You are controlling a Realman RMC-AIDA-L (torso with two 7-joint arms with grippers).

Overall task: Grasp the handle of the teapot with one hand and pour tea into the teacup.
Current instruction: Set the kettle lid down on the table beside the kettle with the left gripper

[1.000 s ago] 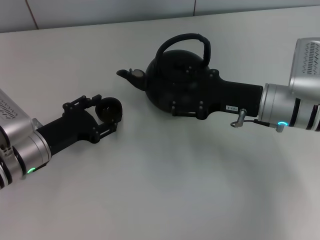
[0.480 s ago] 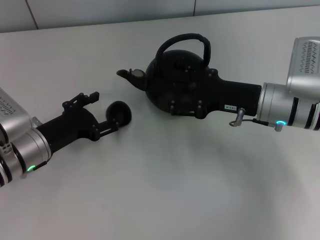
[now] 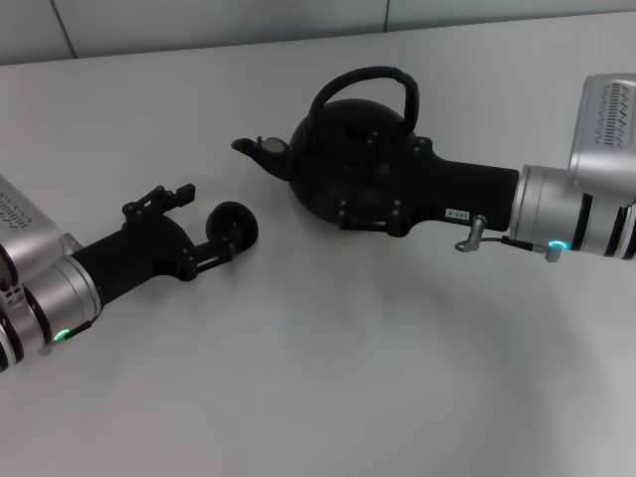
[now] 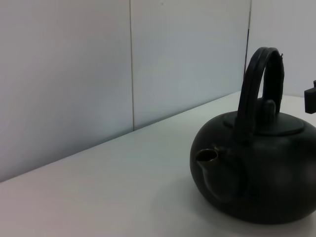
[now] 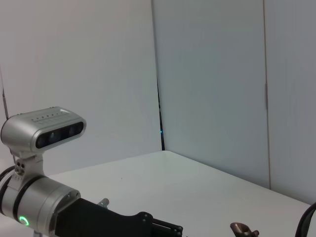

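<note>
Teacup (image 3: 233, 227) tipped beside open left gripper (image 3: 204, 221); teapot (image 3: 343, 164) upright.

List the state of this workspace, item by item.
Surface: white table, no spills seen.
Job's things: teapot upright, handle free; teacup appears tipped on its side; no tea seen.
Clutter: nothing seen.
Grippers: left gripper low over the table, jaws open, teacup at their tips; right gripper against the teapot's body, below the handle.
Cables: thin lead at the right wrist.
Surroundings: panelled wall behind the table.
</note>
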